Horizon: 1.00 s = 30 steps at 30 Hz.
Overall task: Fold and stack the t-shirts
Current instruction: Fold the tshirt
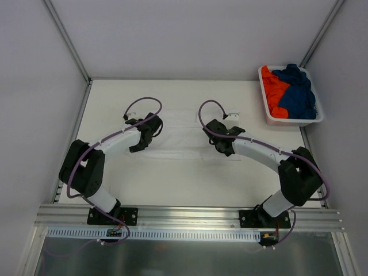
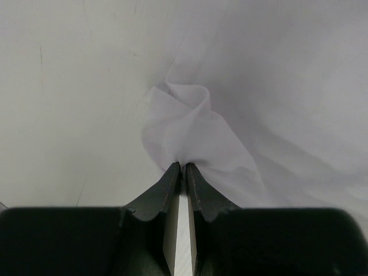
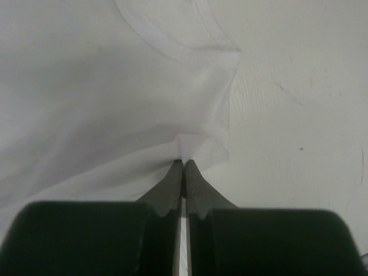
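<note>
Thin white t-shirt [image 1: 181,141], puckered at left tool [image 2: 183,167] and right tool [image 3: 183,163]

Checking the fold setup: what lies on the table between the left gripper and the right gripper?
The white t-shirt, spread out, pinched by the left gripper and right gripper; the top view shows it.
</note>
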Tool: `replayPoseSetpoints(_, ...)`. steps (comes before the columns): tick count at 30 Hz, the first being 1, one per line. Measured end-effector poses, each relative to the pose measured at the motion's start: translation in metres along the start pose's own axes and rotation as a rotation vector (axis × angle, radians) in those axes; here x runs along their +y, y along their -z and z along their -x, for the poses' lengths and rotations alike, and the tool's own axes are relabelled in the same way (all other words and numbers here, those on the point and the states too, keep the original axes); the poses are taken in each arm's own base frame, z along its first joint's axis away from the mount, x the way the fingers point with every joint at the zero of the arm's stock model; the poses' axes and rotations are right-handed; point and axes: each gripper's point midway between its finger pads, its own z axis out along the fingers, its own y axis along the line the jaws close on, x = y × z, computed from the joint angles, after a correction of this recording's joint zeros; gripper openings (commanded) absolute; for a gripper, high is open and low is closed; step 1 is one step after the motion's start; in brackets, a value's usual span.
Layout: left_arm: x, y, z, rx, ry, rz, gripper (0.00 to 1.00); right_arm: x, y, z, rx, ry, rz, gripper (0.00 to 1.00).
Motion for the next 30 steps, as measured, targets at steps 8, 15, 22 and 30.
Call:
replayPoseSetpoints(8,-0.006,-0.01,0.034,-0.016,0.022,0.034,0.09,0.019,-0.024,0.056,-0.016,-0.008,0.014,0.01)
replayPoseSetpoints(15,-0.029,-0.025,0.059,-0.019,-0.019,0.046,0.08,0.025,-0.05,0.092,-0.011,-0.004,0.009,0.0)
replayPoseSetpoints(22,-0.038,-0.046,0.079,-0.016,-0.034,0.076,0.08,0.03,-0.076,0.109,0.018,0.013,0.013,0.01)
replayPoseSetpoints(30,-0.031,-0.053,0.091,-0.014,-0.018,0.092,0.08,0.04,-0.09,0.122,0.032,0.023,0.042,0.01)
